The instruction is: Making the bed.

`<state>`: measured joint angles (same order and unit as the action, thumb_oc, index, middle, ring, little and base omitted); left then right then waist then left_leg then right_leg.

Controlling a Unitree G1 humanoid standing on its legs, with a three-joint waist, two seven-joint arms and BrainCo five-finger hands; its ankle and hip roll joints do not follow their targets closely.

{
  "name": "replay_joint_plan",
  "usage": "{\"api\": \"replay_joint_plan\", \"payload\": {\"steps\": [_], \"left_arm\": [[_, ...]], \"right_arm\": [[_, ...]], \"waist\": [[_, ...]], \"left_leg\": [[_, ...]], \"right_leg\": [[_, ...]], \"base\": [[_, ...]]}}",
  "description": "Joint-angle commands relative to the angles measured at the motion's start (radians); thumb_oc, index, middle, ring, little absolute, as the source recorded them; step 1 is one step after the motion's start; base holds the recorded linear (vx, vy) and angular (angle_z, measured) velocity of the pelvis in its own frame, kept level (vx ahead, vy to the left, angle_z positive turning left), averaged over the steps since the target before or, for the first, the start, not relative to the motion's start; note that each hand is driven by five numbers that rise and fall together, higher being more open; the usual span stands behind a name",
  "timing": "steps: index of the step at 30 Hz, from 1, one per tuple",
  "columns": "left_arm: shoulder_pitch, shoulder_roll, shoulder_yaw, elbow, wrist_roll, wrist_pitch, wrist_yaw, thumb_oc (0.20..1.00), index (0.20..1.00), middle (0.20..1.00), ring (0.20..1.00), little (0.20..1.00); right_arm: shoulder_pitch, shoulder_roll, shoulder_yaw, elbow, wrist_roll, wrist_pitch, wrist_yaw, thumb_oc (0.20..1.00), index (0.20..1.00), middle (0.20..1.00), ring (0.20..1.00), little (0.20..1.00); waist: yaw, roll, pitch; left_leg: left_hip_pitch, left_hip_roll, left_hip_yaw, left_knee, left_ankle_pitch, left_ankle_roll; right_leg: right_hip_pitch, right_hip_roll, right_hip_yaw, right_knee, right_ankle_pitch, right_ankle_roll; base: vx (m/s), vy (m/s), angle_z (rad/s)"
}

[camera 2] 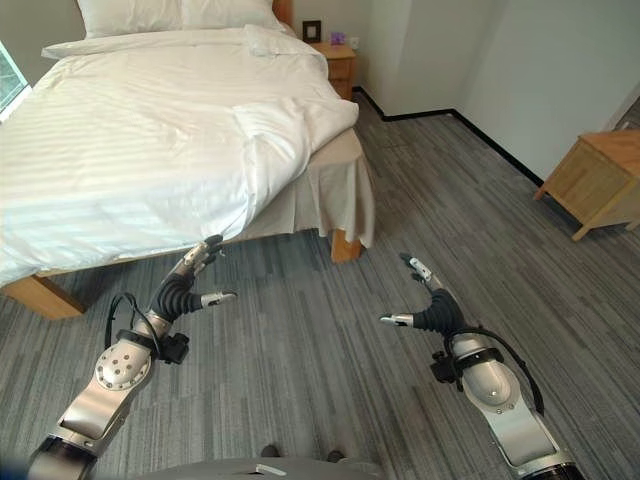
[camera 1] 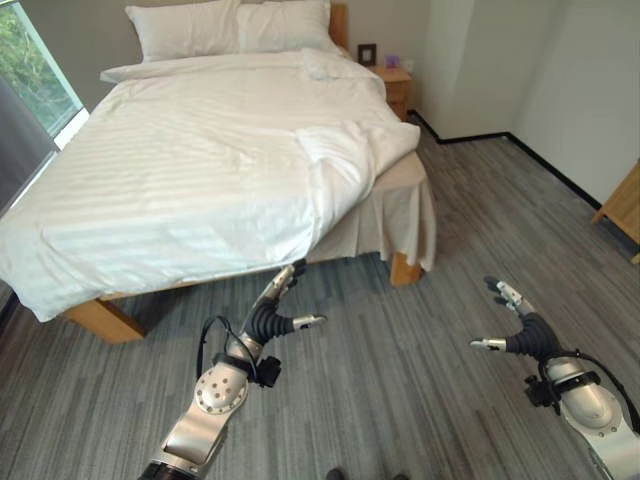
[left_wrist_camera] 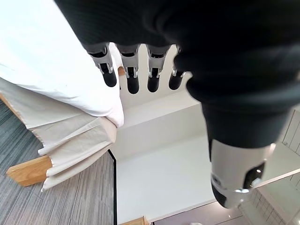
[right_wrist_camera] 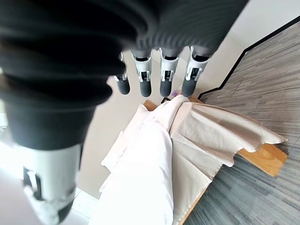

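Wooden bed (camera 1: pixel 98 318) ahead on grey floor (camera 2: pixel 330 330), carrying a white striped duvet (camera 1: pixel 180 170) and two pillows (camera 1: pixel 235 27) at the head. Duvet spread over most of the mattress, draped low off the near side, its near right corner folded back on itself (camera 1: pixel 345 150), baring a beige bed skirt (camera 1: pixel 405 215) at the foot corner. Small nightstand (camera 1: pixel 395 88) beside the head, something small and purplish on top, hard to make out. Second wooden piece (camera 2: pixel 595 180) by the right wall. Left robot hand (camera 1: pixel 283 305) just short of the duvet edge, fingers straight, released, holding nothing. Right robot hand (camera 2: pixel 425 300) out over the floor, well apart from the bed, likewise released.
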<state>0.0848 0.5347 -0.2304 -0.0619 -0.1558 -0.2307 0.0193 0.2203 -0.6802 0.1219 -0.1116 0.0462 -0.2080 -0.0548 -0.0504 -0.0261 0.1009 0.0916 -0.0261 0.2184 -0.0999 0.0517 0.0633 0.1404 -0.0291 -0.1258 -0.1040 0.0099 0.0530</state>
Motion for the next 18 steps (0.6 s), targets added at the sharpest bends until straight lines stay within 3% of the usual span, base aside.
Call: {"api": "replay_joint_plan", "payload": {"steps": [1,10,12,13,14,15,18], "left_arm": [[-0.044,0.002,-0.002,0.037,-0.079,-0.030,-0.023,1.000,1.000,1.000,1.000,1.000],[-0.046,-0.027,-0.006,0.063,-0.090,0.004,-0.043,1.000,1.000,1.000,1.000,1.000],[-0.051,-0.033,-0.011,0.063,-0.099,0.006,-0.040,1.000,1.000,1.000,1.000,1.000],[-0.054,-0.038,-0.014,0.062,-0.106,0.007,-0.038,1.000,1.000,1.000,1.000,1.000],[-0.063,-0.041,-0.019,0.061,-0.113,0.009,-0.038,1.000,1.000,1.000,1.000,1.000],[-0.074,-0.048,-0.027,0.062,-0.117,0.010,-0.035,1.000,1.000,1.000,1.000,1.000],[-0.073,-0.053,-0.031,0.068,-0.121,0.009,-0.035,1.000,1.000,1.000,1.000,1.000]], "right_arm": [[-0.031,-0.005,-0.059,-0.068,-0.008,-0.044,-0.002,1.000,1.000,1.000,1.000,1.000],[-0.035,0.004,-0.071,-0.089,-0.044,-0.023,0.017,1.000,1.000,1.000,1.000,1.000],[-0.054,0.000,-0.072,-0.098,-0.036,-0.028,0.015,1.000,1.000,1.000,1.000,1.000],[-0.064,-0.004,-0.076,-0.107,-0.030,-0.031,0.009,1.000,1.000,1.000,1.000,1.000],[-0.071,-0.006,-0.077,-0.116,-0.029,-0.034,0.005,1.000,1.000,1.000,1.000,1.000],[-0.085,-0.009,-0.072,-0.130,-0.025,-0.036,0.002,1.000,1.000,1.000,1.000,1.000],[-0.096,-0.009,-0.067,-0.127,-0.024,-0.034,0.003,1.000,1.000,1.000,1.000,1.000]], "waist": [[0.021,0.003,-0.031],[0.007,0.014,-0.022],[0.014,0.005,0.019],[0.022,-0.004,0.048],[0.029,-0.002,0.076],[0.046,-0.012,0.122],[0.048,-0.018,0.127]], "left_leg": [[0.041,0.070,-0.016,0.013,-0.149,-0.071],[0.047,0.103,-0.025,0.020,-0.127,-0.092],[-0.023,0.120,-0.029,0.191,-0.139,-0.111],[-0.090,0.139,-0.043,0.322,-0.111,-0.124],[-0.164,0.167,-0.072,0.469,-0.066,-0.144],[-0.272,0.176,-0.122,0.653,0.050,-0.160],[-0.317,0.170,-0.118,0.698,0.036,-0.146]], "right_leg": [[-0.040,-0.075,-0.044,0.017,-0.024,0.090],[-0.039,-0.042,-0.032,0.017,-0.062,0.063],[-0.026,-0.039,-0.018,0.017,-0.079,0.038],[-0.012,-0.031,-0.011,0.017,-0.090,0.016],[0.004,-0.013,-0.013,0.017,-0.100,-0.005],[0.025,0.000,-0.013,0.017,-0.105,-0.031],[0.028,0.002,-0.012,0.017,-0.110,-0.037]], "base": [[0.00,0.000,0.00],[0.03,-0.086,0.02],[-0.07,-0.220,-0.04],[-0.10,-0.269,-0.16],[-0.08,-0.370,-0.20],[-0.01,-0.335,-0.10],[0.02,-0.103,-0.20]]}}
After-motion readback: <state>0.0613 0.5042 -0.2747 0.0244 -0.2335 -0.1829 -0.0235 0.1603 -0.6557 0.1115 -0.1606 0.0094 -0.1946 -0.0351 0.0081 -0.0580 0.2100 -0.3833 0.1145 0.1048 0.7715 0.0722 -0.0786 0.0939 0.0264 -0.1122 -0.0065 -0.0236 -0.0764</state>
